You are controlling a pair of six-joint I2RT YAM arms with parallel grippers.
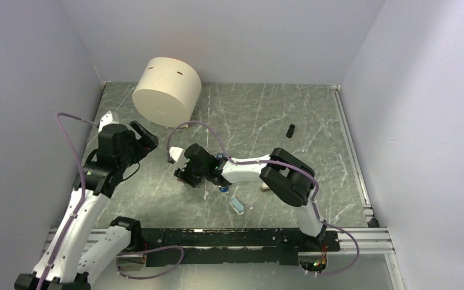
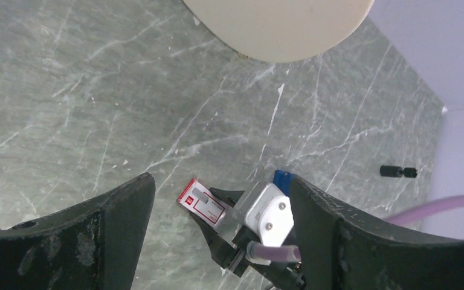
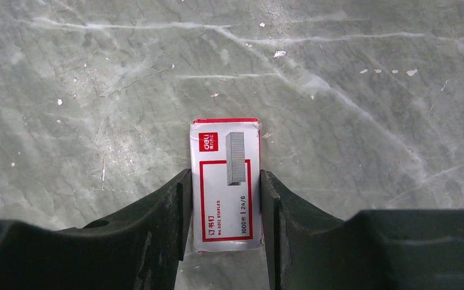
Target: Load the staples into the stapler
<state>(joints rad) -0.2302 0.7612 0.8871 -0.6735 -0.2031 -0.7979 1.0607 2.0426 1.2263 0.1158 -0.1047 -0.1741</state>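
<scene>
The staples' red-and-white box (image 3: 225,181) lies label up at table level, and my right gripper (image 3: 225,175) is shut on its two long sides. The left wrist view shows the same box (image 2: 201,203) sticking out of the right fingers. From above, the right gripper (image 1: 187,175) covers the box. Of the stapler, only a blue end (image 2: 283,178) shows behind the right wrist; from above, blue bits (image 1: 220,156) peek out beside the right arm. My left gripper (image 1: 147,136) hangs open, up and to the left of the box, with nothing between its fingers (image 2: 127,205).
A large cream cylinder (image 1: 167,90) lies on its side at the back left, close to the left gripper. A small black cylinder (image 1: 290,130) lies at the back right. A pale-blue capsule piece (image 1: 237,205) lies in front of the right arm. Walls close in on three sides.
</scene>
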